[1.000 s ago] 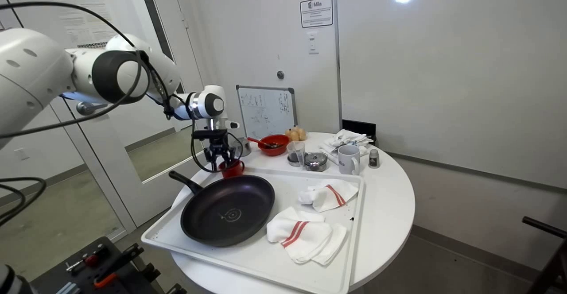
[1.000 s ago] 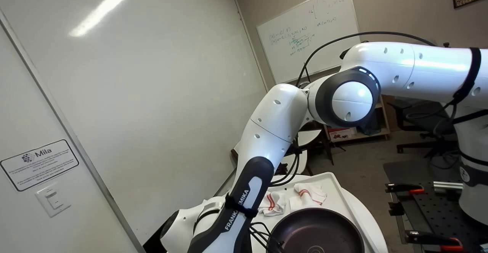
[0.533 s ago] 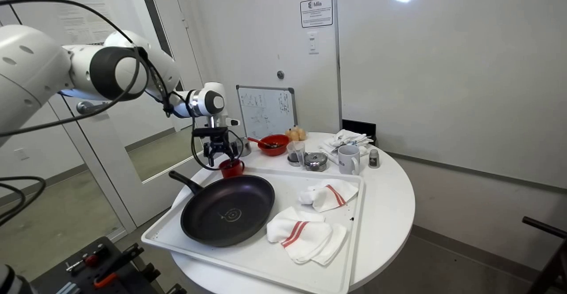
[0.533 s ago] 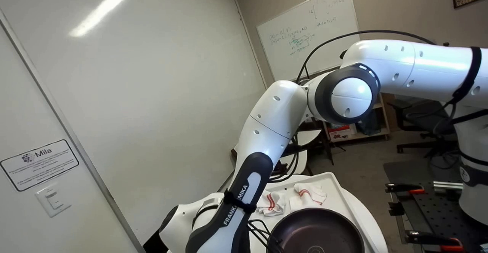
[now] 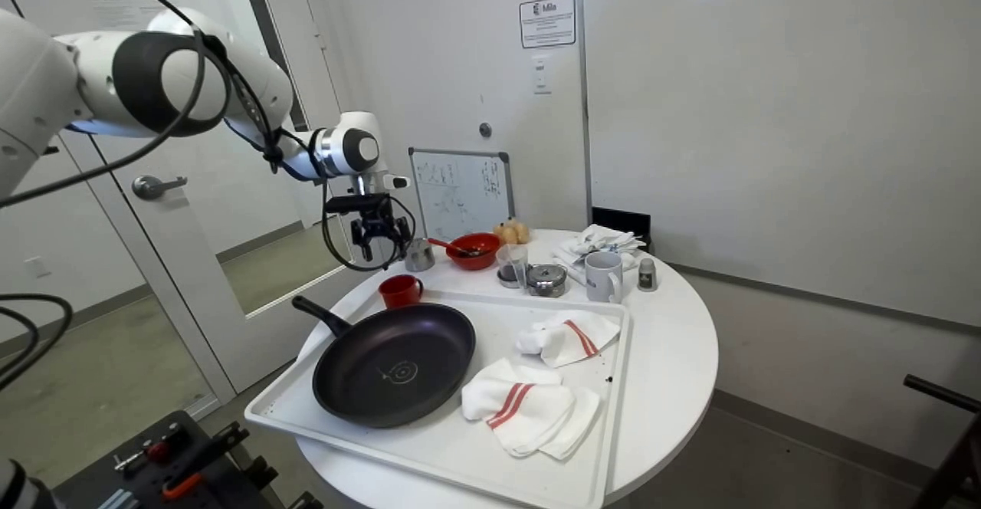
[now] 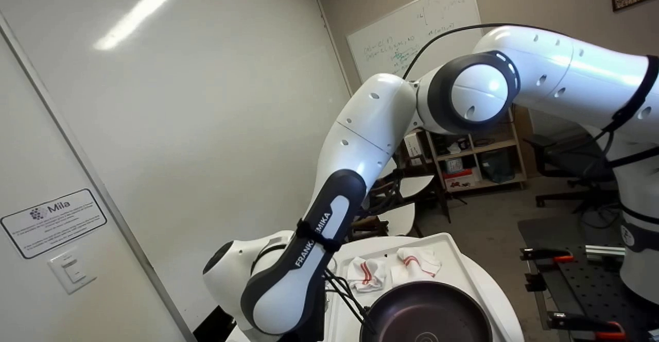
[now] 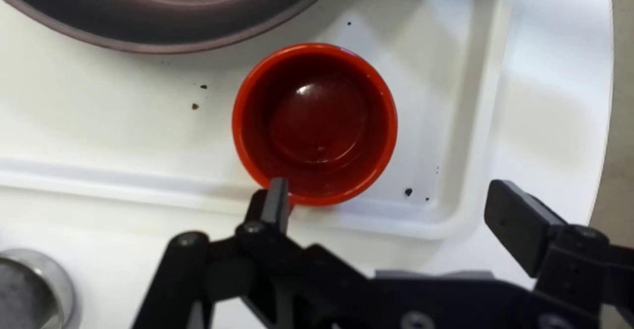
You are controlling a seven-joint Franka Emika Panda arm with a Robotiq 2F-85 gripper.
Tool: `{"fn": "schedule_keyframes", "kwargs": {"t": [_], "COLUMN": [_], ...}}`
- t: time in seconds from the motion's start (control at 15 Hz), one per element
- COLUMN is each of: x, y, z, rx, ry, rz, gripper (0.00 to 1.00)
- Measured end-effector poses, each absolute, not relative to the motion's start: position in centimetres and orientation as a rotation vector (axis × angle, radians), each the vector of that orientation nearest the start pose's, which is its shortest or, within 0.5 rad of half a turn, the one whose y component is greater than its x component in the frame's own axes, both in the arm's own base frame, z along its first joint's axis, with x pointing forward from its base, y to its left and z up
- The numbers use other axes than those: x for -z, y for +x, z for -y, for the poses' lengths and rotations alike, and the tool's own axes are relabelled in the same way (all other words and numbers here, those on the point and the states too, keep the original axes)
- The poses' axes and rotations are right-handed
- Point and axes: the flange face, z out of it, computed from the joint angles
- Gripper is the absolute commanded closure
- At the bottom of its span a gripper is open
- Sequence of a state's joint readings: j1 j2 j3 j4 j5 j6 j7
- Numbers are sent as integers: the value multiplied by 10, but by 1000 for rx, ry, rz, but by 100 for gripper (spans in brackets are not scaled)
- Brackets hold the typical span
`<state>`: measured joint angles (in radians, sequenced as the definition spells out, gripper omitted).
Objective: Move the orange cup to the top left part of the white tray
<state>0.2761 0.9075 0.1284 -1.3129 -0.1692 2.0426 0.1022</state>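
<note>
Vs. prior frames, black two-fingered gripper (image 7: 394,205) has risen off small red-orange cup w/ side handle (image 5: 400,292); now hangs above it, fingers (image 7: 520,225) spread well apart. Cup pos. unchanged: upright on large white rectangular tray w/ low rim (image 5: 494,340), just beside black round frying pan (image 5: 395,367), nr. pan's handle (image 5: 319,313). Pan takes up much of tray next to cup; on pan's side away from its handle, two white cloths w/ red stripes (image 5: 529,409). White robot arm (image 6: 355,141) blocks cup in an exterior view. Beyond pan, on round white table (image 5: 674,386): shallow red bowl (image 5: 475,264) w/ red-handled utensil (image 5: 445,244) & dark contents, unidentifiable; grey metal vessel (image 5: 419,257), clear tumbler (image 5: 512,264), lidded steel pot (image 5: 547,280), light-grey mug (image 5: 604,277), contents n/c. Cup's inner floor visible in wrist view.
</note>
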Motion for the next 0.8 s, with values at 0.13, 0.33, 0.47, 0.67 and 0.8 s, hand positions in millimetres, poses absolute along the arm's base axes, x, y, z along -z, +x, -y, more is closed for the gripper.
{"fn": "schedule_keyframes", "kwargs": {"t": [0.13, 0.33, 0.47, 0.67, 0.8], "x": [-204, -237, -253, -268, -273], "y": [678, 677, 673, 662, 651], "z": [-248, -223, -204, -172, -154], "rx": [-172, -76, -33, 26, 69], "ry": [-3184, -3216, -3234, -3251, -3252], "rz": [512, 410, 329, 188, 96], "gripper": [0, 0, 0, 0, 0]}}
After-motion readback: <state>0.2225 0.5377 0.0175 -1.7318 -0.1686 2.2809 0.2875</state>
